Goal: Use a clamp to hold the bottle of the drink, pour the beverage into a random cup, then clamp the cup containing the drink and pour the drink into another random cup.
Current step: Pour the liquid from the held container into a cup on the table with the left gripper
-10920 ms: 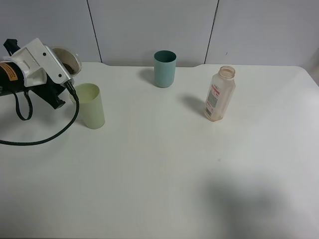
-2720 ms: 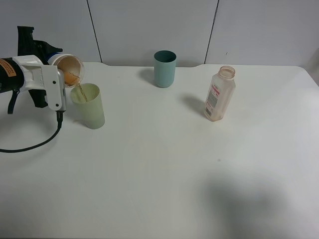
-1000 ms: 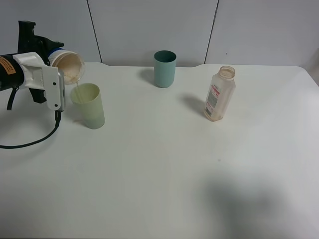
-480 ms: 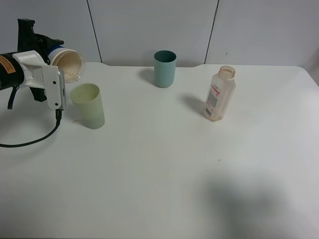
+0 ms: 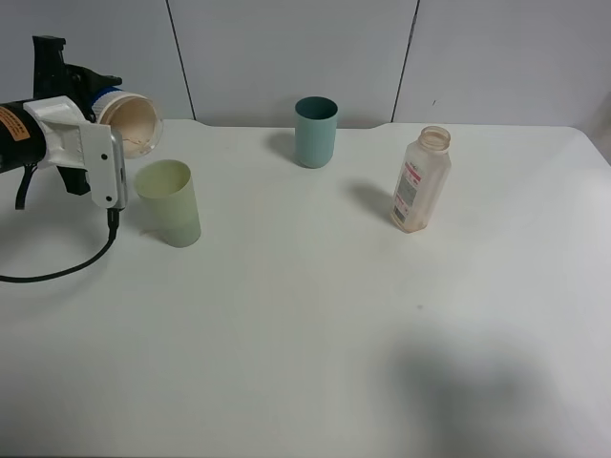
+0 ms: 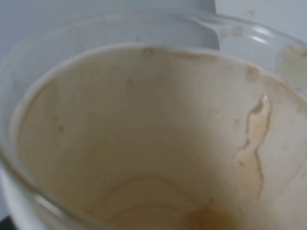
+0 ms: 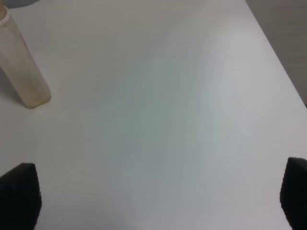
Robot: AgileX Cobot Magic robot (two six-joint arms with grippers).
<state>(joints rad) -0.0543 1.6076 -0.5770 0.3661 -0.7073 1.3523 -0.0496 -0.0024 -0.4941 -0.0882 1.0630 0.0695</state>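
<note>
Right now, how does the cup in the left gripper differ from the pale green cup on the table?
The held white cup is tipped on its side above the table; the pale green cup stands upright on it. The white cup's inside shows brown drink stains and streaks with a little residue; the green cup's contents cannot be made out. The white cup is clamped; the green one stands free. Both are open-topped.

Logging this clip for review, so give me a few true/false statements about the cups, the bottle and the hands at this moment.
1. The left hand holds a white cup tipped on its side. True.
2. A stream is pouring into the pale green cup. False: no stream shows.
3. The bottle lies on its side. False: it stands upright, uncapped.
4. The teal cup stands alone near the table's far edge. True.
5. The right hand grips the bottle. False: the bottle stands free.
</note>
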